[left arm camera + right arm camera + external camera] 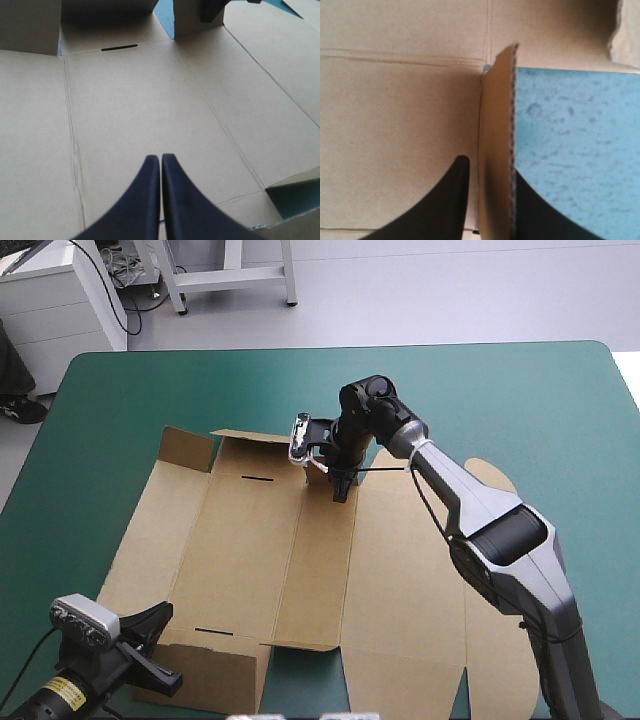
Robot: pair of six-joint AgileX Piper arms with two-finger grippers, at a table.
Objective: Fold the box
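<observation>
Box (300,550) lies mostly flat on the teal-green tabletop (500,400), so we think most folds are left: our right jaws are opening around one raised far flap (495,150), and our left jaws are closed on nothing over its near edge.

high: overhead, forward-down | wrists: close over box (150,100) | shared: box panels

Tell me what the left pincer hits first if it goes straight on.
Probably the flat floor of the box, just ahead of the left pincer, which seems tilted down; depth is unclear.
</observation>
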